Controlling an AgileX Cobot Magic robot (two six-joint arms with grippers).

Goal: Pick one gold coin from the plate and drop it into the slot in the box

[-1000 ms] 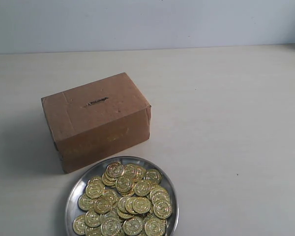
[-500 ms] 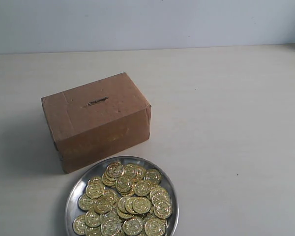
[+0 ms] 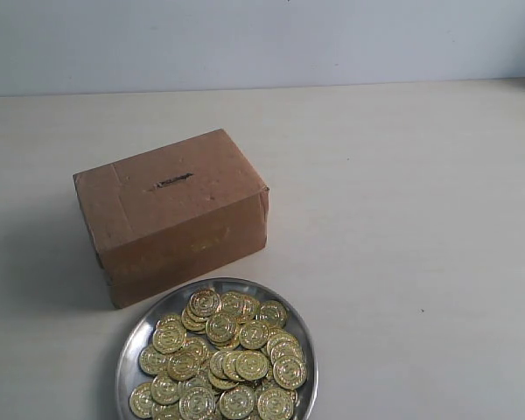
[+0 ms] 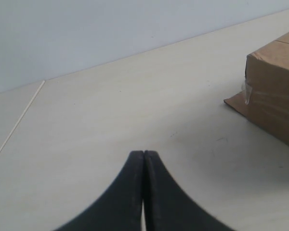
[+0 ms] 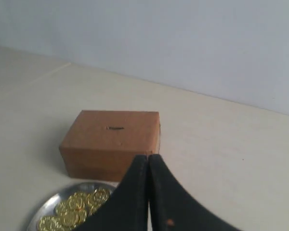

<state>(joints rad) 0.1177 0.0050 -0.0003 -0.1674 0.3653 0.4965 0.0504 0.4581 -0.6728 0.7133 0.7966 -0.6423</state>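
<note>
A brown cardboard box [image 3: 171, 214] stands on the table left of centre, with a thin dark slot [image 3: 171, 182] in its top. Just in front of it lies a shiny metal plate [image 3: 136, 336] heaped with several gold coins [image 3: 220, 359]. Neither arm shows in the exterior view. In the left wrist view my left gripper [image 4: 144, 153] is shut and empty, with a corner of the box [image 4: 274, 91] off to one side. In the right wrist view my right gripper [image 5: 149, 156] is shut and empty, with the box [image 5: 111, 142], its slot [image 5: 115, 128] and part of the plate [image 5: 43, 210] of coins [image 5: 72, 211] beyond it.
A pale wall [image 3: 262, 39] rises behind the table's far edge. A thin seam line [image 4: 19, 118] crosses the tabletop in the left wrist view.
</note>
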